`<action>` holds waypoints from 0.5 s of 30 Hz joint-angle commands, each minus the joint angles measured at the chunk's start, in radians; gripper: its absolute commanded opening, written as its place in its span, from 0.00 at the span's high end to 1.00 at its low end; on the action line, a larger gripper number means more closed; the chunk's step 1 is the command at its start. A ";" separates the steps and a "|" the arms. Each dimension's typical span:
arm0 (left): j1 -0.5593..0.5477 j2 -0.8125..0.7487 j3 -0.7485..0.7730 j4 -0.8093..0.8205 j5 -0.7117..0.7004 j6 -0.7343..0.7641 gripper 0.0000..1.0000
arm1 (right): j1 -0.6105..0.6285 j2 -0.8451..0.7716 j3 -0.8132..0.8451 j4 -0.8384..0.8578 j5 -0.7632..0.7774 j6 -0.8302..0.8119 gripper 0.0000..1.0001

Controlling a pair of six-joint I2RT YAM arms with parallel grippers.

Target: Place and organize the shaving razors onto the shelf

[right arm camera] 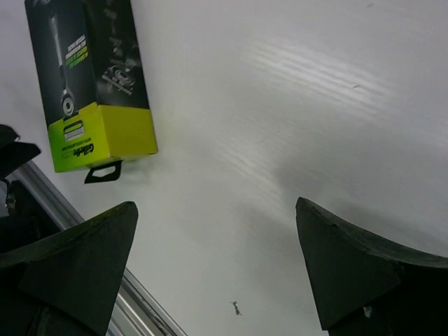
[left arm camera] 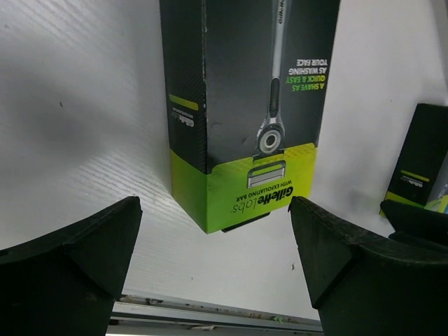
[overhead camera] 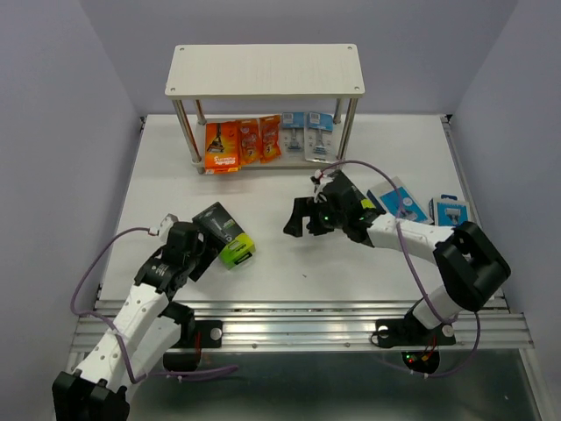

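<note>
A black-and-lime-green razor box (overhead camera: 225, 234) lies flat on the table at the near left. My left gripper (overhead camera: 206, 256) is open just short of its lime end, with the box (left arm camera: 245, 105) ahead of the spread fingertips and not between them (left arm camera: 213, 210). My right gripper (overhead camera: 300, 221) is open and empty above the table's middle (right arm camera: 215, 206), and the same box (right arm camera: 91, 84) shows off to its left. The shelf (overhead camera: 265, 70) stands at the back. Its lower board holds three orange packs (overhead camera: 238, 143) on the left and light-blue blister cards (overhead camera: 308, 135) on the right.
Two blue razor packs (overhead camera: 399, 203) (overhead camera: 451, 210) lie at the right, beside my right arm. A second black-and-lime box (left arm camera: 420, 161) shows at the right edge of the left wrist view. The metal rail (overhead camera: 298, 316) runs along the near table edge.
</note>
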State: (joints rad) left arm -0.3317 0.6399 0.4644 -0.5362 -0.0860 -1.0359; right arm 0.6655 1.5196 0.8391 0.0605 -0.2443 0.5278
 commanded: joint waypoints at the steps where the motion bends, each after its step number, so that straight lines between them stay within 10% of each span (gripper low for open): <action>1: 0.005 0.026 -0.033 0.102 -0.009 -0.087 0.01 | 0.101 0.075 0.021 0.143 -0.102 0.095 0.00; 15: 0.010 0.110 -0.156 0.393 -0.006 -0.156 0.16 | 0.240 0.372 0.080 0.481 -0.151 0.354 0.15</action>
State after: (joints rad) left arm -0.3313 0.7303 0.3202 -0.2234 -0.0891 -1.1786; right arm 0.8883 1.8641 0.8833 0.4454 -0.3927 0.8165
